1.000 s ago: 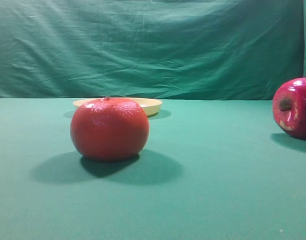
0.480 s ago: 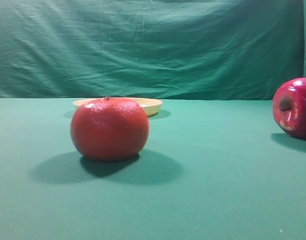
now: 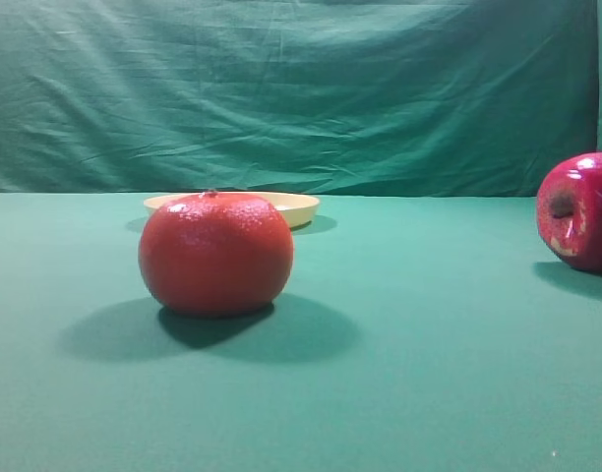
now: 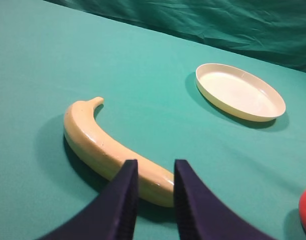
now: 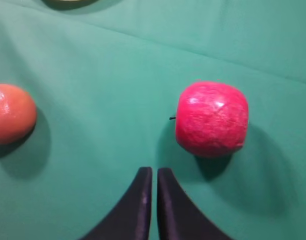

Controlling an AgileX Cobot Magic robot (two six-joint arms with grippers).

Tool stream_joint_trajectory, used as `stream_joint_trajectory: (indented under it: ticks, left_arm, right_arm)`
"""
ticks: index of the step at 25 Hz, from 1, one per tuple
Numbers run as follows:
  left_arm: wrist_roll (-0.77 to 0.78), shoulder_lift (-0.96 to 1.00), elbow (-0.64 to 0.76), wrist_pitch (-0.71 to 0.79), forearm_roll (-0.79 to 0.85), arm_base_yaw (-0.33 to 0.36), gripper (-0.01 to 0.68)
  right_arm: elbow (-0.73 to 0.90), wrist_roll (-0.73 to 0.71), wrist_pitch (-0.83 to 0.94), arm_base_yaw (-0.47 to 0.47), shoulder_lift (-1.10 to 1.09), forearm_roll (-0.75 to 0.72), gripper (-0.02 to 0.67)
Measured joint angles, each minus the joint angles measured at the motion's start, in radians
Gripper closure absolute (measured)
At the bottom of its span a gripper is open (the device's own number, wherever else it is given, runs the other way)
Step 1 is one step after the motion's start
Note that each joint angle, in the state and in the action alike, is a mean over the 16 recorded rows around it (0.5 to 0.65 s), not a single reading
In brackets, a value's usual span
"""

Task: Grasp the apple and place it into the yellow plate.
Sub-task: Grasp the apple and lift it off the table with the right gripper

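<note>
Apple not yet grasped; the whole pick-and-place is still to do.

In the right wrist view the glossy crimson apple (image 5: 211, 119) lies on its side on the green cloth bench (image 5: 103, 75), at about 1 o'clock from the right hand (image 5: 152, 192), whose fingers are pressed together and empty. The left hand (image 4: 152, 187), slightly parted, holds nothing above a smooth curved banana (image 4: 110, 150); the shallow yellow plate (image 4: 240, 91) sits empty at 2 o'clock. A dimpled glossy red tomato (image 3: 215, 253) rests apart.

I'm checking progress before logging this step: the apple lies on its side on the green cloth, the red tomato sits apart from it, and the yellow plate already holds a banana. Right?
Not quite: the yellow plate holds nothing. The left wrist view shows the banana lying on the cloth beside it. The rest stands: the apple lies on its side, apart from the red tomato.
</note>
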Motion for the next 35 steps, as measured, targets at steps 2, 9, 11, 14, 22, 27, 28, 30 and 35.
stream_joint_trajectory:
  ticks: [2, 9, 11, 14, 22, 27, 28, 30, 35]
  left_arm:
    - [0.0, 0.0, 0.0, 0.0, 0.0, 0.0, 0.516]
    - [0.0, 0.0, 0.0, 0.0, 0.0, 0.0, 0.516]
    - [0.0, 0.0, 0.0, 0.0, 0.0, 0.0, 0.516]
    - [0.0, 0.0, 0.0, 0.0, 0.0, 0.0, 0.516]
    - [0.0, 0.0, 0.0, 0.0, 0.0, 0.0, 0.516]
    - [0.0, 0.0, 0.0, 0.0, 0.0, 0.0, 0.516]
    - [0.0, 0.0, 0.0, 0.0, 0.0, 0.0, 0.516]
    - [0.0, 0.0, 0.0, 0.0, 0.0, 0.0, 0.516]
    - [0.0, 0.0, 0.0, 0.0, 0.0, 0.0, 0.516]
  right_arm:
    - [-0.012, 0.025, -0.014, 0.02, 0.031, -0.041, 0.629]
    - [-0.035, 0.112, -0.078, 0.052, 0.102, -0.154, 0.411]
    - [-0.037, 0.124, -0.095, 0.052, 0.118, -0.163, 0.331]
    - [-0.039, 0.136, -0.119, 0.052, 0.145, -0.167, 0.21]
    - [-0.039, 0.16, -0.185, 0.052, 0.262, -0.168, 0.034]
    - [-0.04, 0.165, -0.225, 0.052, 0.342, -0.168, 0.08]
    - [-0.042, 0.165, -0.233, 0.052, 0.355, -0.168, 0.09]
    - [-0.051, 0.166, -0.245, 0.052, 0.375, -0.167, 0.112]
    - [-0.115, 0.164, -0.259, 0.058, 0.403, -0.14, 0.16]
